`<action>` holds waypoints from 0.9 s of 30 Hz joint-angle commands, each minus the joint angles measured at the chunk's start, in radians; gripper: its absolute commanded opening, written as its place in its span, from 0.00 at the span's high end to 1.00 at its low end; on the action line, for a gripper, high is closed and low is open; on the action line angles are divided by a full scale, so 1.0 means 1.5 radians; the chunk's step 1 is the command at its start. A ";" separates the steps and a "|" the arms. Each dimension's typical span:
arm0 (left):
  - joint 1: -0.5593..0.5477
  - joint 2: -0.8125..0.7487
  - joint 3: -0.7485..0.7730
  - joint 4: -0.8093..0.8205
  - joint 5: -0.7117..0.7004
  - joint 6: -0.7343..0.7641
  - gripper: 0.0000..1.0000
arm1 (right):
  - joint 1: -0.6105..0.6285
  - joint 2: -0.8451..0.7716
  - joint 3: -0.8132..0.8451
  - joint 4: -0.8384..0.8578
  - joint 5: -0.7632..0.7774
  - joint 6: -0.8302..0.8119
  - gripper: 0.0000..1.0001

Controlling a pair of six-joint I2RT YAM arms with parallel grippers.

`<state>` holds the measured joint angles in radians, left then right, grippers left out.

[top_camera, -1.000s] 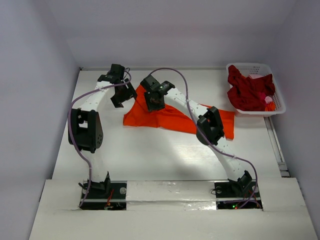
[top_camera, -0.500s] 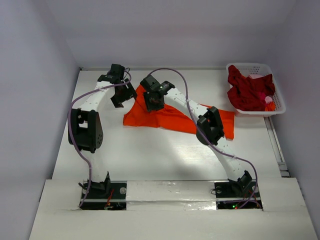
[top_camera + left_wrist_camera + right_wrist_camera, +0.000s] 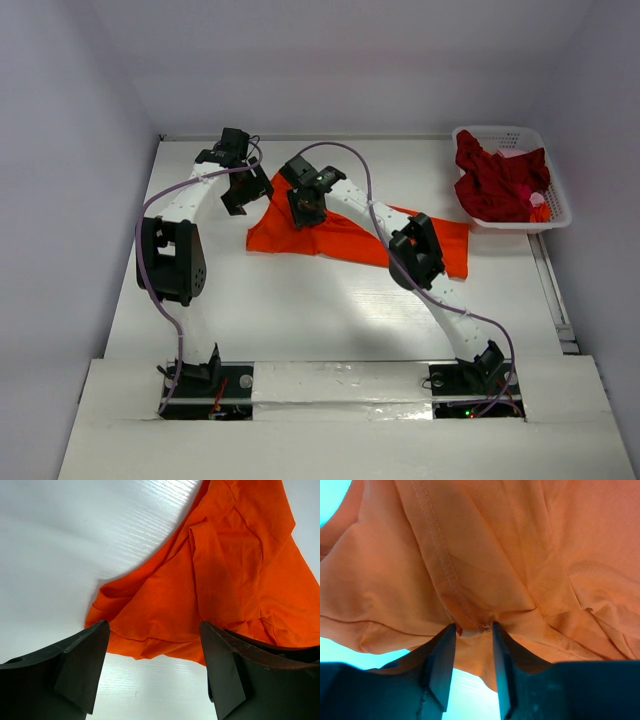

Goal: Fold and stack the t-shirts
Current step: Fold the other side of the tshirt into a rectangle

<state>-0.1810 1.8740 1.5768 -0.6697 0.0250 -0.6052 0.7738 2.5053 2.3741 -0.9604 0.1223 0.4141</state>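
left gripper [image 3: 152, 630]: jaws wide apart, over orange t-shirt [image 3: 310, 238] edge
right gripper [image 3: 473, 630]: closing on orange t-shirt seam
crimson t-shirt [image 3: 495, 185]: bunched in white basket [image 3: 500, 130]

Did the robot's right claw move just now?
Yes, a little. In the top view the right gripper has moved slightly down over the orange t-shirt; the white basket stays put.

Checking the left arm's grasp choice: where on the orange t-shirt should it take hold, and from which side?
Probably the folded corner edge of the orange t-shirt, coming straight down: it lies loose on the table between the fingers of the open left gripper. The right gripper is closing on a seam fold further in.
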 commanded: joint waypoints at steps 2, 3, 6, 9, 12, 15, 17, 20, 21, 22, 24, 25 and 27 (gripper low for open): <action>0.004 -0.039 -0.001 -0.002 -0.008 0.009 0.30 | 0.006 0.003 0.025 0.019 0.010 0.001 0.64; 0.004 -0.039 -0.001 -0.002 -0.006 0.009 0.30 | 0.006 0.002 0.025 0.019 0.016 0.001 0.66; 0.004 -0.037 0.000 -0.004 -0.005 0.009 0.30 | 0.006 -0.001 0.024 0.019 0.025 0.001 0.69; 0.004 -0.036 0.002 -0.005 -0.004 0.008 0.30 | 0.006 -0.001 0.022 0.022 0.030 0.002 0.80; 0.004 -0.035 0.007 -0.006 -0.004 0.009 0.30 | 0.006 -0.002 0.025 0.020 0.035 0.002 1.00; 0.004 -0.034 0.008 -0.006 -0.002 0.009 0.30 | 0.006 -0.002 0.030 0.017 0.037 0.002 1.00; 0.004 -0.033 0.008 -0.006 -0.001 0.009 0.30 | 0.006 -0.003 0.037 0.014 0.036 -0.001 1.00; 0.004 -0.034 0.005 -0.006 0.002 0.009 0.30 | 0.006 -0.005 0.046 0.011 0.037 -0.003 1.00; 0.004 -0.035 0.005 -0.005 0.002 0.009 0.30 | 0.006 -0.006 0.048 0.011 0.036 -0.002 1.00; 0.004 -0.035 0.002 -0.006 0.003 0.009 0.30 | 0.006 -0.006 0.050 0.011 0.035 -0.003 1.00; 0.004 -0.040 -0.001 -0.004 0.002 0.009 0.30 | -0.010 -0.006 0.058 0.009 0.036 -0.003 1.00; 0.004 -0.040 -0.002 -0.004 0.003 0.009 0.30 | -0.010 -0.006 0.061 0.009 0.035 -0.003 1.00; 0.004 -0.044 -0.004 -0.004 0.002 0.009 0.30 | -0.017 -0.003 0.066 0.007 0.034 -0.005 1.00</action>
<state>-0.1810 1.8740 1.5768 -0.6697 0.0261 -0.6037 0.7647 2.5088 2.4168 -0.9615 0.1612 0.4179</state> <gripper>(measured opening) 0.698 0.022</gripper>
